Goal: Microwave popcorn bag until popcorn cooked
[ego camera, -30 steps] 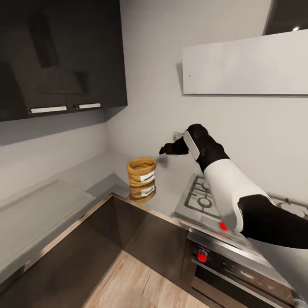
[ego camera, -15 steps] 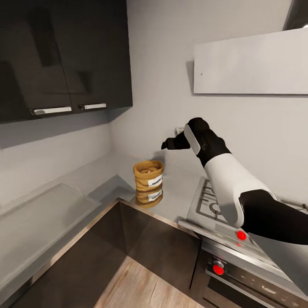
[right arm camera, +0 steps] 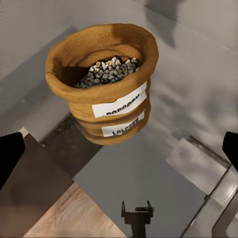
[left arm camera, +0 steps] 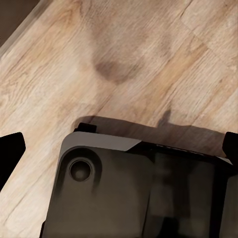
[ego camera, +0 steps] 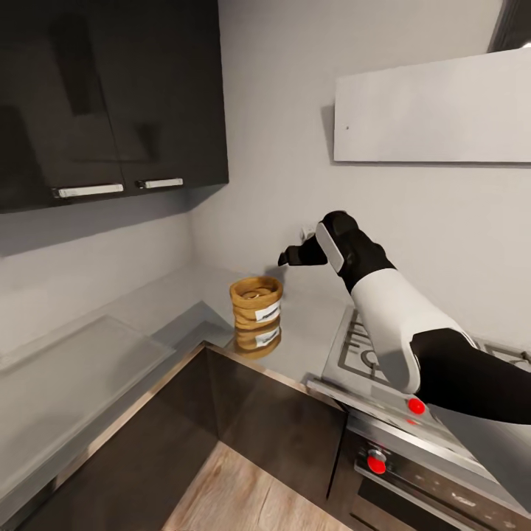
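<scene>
Nearest in the head view, the wooden floor [ego camera: 236, 490] lies between dark brown cabinet fronts [ego camera: 280, 420], and the oven [ego camera: 413, 472] with red knobs sits at the right under the steel gas hob [ego camera: 361, 354]. The right arm [ego camera: 398, 332] reaches out over the hob toward the corner, its right end effector [ego camera: 284, 258] raised above the grey surface [ego camera: 302, 324] and just beyond and to the right of the popcorn bag [ego camera: 256, 301]. In the right wrist view its fingertips [right arm camera: 10, 151] stand at the two edges, spread wide and empty, with the popcorn bag [right arm camera: 101, 87] between and ahead of them, upright on the surface near its front edge, its rolled rim open over dark and pale kernels and its white label facing the camera; its reflection shows beneath it. The left end effector [left arm camera: 119, 148] hangs over the floor, its fingertips likewise far apart and holding nothing. Farther back rise the grey wall [ego camera: 280, 110], black upper cabinets [ego camera: 110, 96] at the left and a pale hood [ego camera: 435, 110] at the right.
</scene>
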{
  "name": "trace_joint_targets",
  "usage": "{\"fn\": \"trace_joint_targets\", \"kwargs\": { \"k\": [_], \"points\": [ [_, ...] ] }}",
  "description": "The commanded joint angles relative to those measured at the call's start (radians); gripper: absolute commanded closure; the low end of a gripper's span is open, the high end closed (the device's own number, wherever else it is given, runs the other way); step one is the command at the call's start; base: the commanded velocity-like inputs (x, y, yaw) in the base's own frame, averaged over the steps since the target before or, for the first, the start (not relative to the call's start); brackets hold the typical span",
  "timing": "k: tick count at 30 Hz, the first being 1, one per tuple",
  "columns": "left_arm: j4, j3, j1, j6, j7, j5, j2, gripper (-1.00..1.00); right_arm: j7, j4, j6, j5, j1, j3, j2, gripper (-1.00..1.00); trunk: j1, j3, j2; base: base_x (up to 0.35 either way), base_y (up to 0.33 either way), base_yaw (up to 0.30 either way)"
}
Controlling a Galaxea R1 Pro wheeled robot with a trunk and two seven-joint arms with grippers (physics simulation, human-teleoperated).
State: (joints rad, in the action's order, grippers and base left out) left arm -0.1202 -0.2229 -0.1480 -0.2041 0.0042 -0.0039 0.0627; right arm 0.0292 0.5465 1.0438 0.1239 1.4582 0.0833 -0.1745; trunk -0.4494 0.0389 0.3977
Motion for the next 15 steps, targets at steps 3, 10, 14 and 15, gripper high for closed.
{"fn": "trace_joint_targets", "kwargs": {
  "k": [3,10,14,15],
  "points": [
    [0.001,-0.003,-0.001,-0.004,0.0,0.0,0.0,-1.0,0.0,-0.002,0.003,0.002,0.002,0.002,0.001,-1.0,-0.001,0.002,0.002,0.0,0.0,0.139],
    [0.001,-0.003,-0.001,-0.003,0.0,-0.001,0.001,-1.0,0.0,-0.001,0.003,0.001,0.003,0.004,0.005,-1.0,-0.001,0.002,0.002,0.078,-0.172,0.267],
    [0.001,-0.003,-0.001,-0.004,0.0,-0.001,0.001,-1.0,0.0,0.0,0.003,0.0,0.004,0.005,0.006,-1.0,-0.001,0.002,0.002,0.045,-0.085,0.279],
    [0.001,-0.003,-0.001,-0.004,0.0,-0.001,0.0,-1.0,0.0,0.0,0.003,-0.001,0.003,0.005,0.006,-1.0,-0.001,0.002,0.002,0.011,-0.02,0.253]
  ]
}}
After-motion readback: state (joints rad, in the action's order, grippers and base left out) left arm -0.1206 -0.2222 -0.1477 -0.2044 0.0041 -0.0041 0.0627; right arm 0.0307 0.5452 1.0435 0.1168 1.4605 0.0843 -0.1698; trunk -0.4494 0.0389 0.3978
